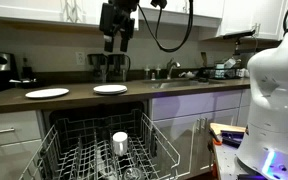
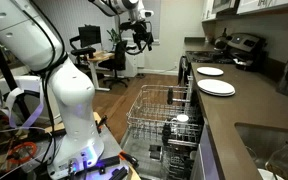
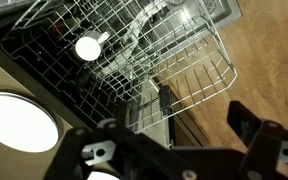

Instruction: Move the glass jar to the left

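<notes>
We saw the tool (image 1: 116, 45) at top centre, jaws apart, empty. The glass jar (image 3: 132, 45) sat in the rack (image 3: 199, 92) beside the white cup (image 3: 87, 47); we judged the move unstarted.

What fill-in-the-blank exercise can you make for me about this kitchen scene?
1. On the dark countertop lie ___ white plates.
2. A ___ cup stands in the pulled-out dishwasher rack.
3. The gripper hangs high above the rack, its jaws ___ with nothing between them.

Missing words: two; white; open.
</notes>
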You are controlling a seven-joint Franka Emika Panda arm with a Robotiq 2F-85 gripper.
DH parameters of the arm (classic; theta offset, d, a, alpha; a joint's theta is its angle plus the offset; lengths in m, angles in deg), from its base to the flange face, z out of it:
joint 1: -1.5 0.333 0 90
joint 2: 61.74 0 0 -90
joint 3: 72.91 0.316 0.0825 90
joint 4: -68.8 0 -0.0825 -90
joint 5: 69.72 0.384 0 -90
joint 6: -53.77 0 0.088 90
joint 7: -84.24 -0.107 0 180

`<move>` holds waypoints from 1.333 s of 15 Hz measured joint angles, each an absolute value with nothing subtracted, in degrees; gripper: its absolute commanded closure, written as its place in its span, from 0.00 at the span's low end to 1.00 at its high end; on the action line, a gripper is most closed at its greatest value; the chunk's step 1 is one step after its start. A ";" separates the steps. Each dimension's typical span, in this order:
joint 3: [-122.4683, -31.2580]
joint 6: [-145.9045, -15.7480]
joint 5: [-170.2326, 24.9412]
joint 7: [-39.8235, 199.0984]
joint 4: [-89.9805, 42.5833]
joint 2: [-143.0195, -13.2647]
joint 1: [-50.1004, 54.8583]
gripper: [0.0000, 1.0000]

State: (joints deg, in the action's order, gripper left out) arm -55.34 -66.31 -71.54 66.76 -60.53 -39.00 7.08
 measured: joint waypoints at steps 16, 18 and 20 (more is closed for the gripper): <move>-55.45 -66.31 -71.54 66.76 -60.53 -39.04 7.15 0.00; -56.24 -66.42 -71.53 67.02 -60.56 -39.60 7.72 0.00; -57.52 -67.77 -70.99 68.06 -60.73 -40.85 8.50 0.00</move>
State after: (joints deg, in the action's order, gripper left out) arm -57.52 -67.77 -70.99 68.06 -60.73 -40.85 8.50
